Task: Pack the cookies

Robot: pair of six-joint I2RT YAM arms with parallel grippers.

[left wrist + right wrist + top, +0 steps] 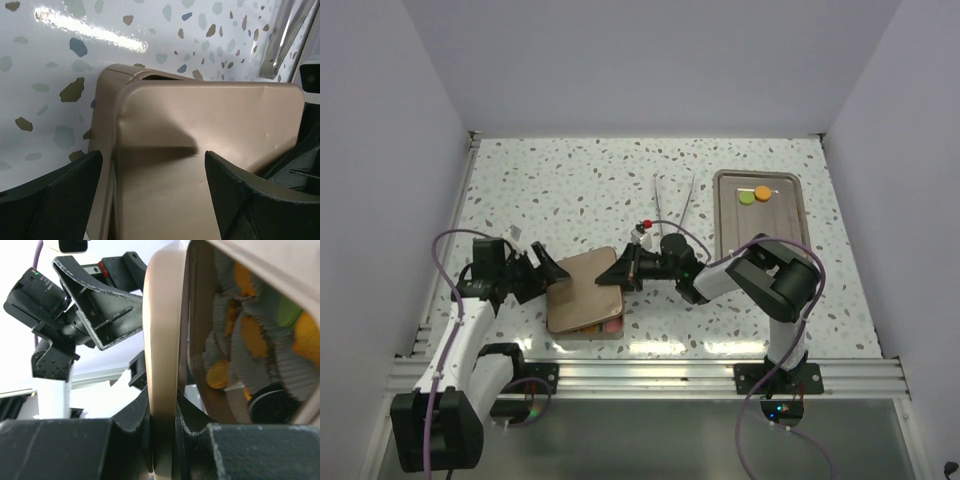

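A tan lid (582, 290) lies slanted over a tan box (605, 328), its right edge raised. My right gripper (625, 270) is shut on that edge, and the lid's rim (162, 340) runs between its pads (164, 440). Inside the box (197, 350) sit orange cookies (252, 335), a green one (290, 310) and a black one (272, 405) in white paper cups. My left gripper (548, 272) stands open at the lid's left end, one finger over the lid's top and the other off its left edge. Two cookies, one orange (762, 193) and one green (747, 197), lie on a metal tray (798, 215).
Metal tongs (675, 205) lie on the speckled table behind the box, left of the tray. A small red-tipped object (647, 223) sits just behind my right wrist. White walls close the table on three sides.
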